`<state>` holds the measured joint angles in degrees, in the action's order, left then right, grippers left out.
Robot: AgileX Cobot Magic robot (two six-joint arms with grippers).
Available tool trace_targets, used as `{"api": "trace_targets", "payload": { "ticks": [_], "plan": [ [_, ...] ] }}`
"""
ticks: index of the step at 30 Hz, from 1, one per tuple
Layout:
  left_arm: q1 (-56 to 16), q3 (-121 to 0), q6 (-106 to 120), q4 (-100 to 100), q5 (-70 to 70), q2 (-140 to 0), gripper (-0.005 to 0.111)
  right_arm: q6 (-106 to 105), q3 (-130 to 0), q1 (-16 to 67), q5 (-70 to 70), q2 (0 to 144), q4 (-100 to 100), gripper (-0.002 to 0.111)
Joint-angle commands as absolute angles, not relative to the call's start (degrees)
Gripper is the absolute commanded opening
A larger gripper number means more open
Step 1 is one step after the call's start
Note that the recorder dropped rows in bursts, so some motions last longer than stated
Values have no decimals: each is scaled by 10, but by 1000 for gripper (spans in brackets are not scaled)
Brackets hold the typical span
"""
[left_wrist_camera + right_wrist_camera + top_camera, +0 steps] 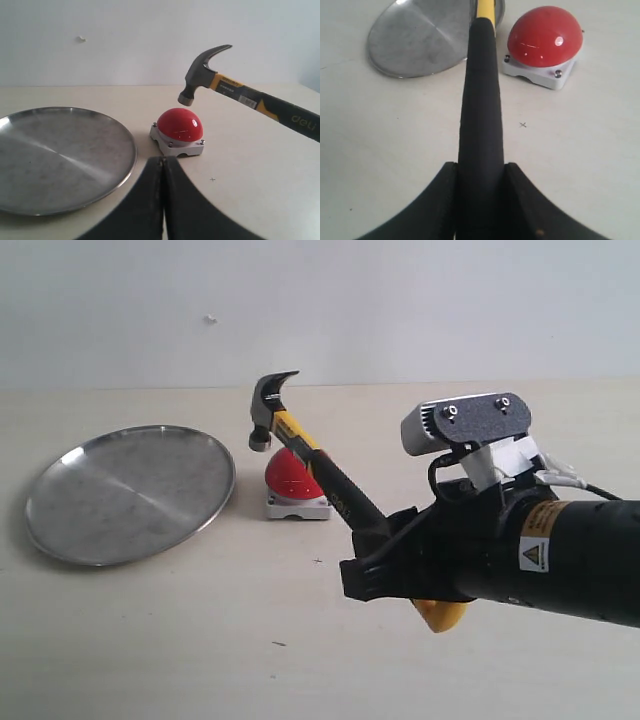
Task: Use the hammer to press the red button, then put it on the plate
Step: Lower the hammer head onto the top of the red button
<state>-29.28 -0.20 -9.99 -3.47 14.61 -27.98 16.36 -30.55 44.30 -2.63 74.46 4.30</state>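
Overhead of its target, the hammer (318, 462) slants from the lower right of the exterior frame up toward the centre, with its dark steel head at the top and claw curling to the right. The right gripper (372, 552) clamps the black rubber handle near its lower end, and the yellow butt pokes out beneath the arm. In the right wrist view the two black fingers (442, 192) press against either side of the handle (480, 100), which fills the space between them.

The red button (290, 478) sits on its light-grey square base at the centre of the exterior frame, on the pale table (200, 650). In the left wrist view the hammer's (250, 100) striking face hangs just above the glossy dome (180, 125), with a narrow gap visible between them.

The plate (130, 495), a round silver dish, lies flat at the left of the exterior frame, just beside the button and apart from it. Nothing rests in it.

The left gripper (162, 165) appears only in its own wrist view, where its fingers (145, 205) are pressed together with nothing between them. The plate (60, 155) and button lie beyond its tips.

A small cross mark (318, 561) shows on the table just below the button in the exterior frame.
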Motion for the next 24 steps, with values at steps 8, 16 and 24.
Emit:
{"api": "trace_targets", "payload": {
  "ticks": [8,16,24],
  "plan": [
    [-291,0,-102,-34,147,-277,0,302,-311,432,-150,747,-116,0],
    [-291,0,-102,-34,147,-277,0,321,-311,341,-47,747,-173,0],
    [-291,0,-102,-34,147,-277,0,312,-311,336,-77,747,-165,0]
  ]
}}
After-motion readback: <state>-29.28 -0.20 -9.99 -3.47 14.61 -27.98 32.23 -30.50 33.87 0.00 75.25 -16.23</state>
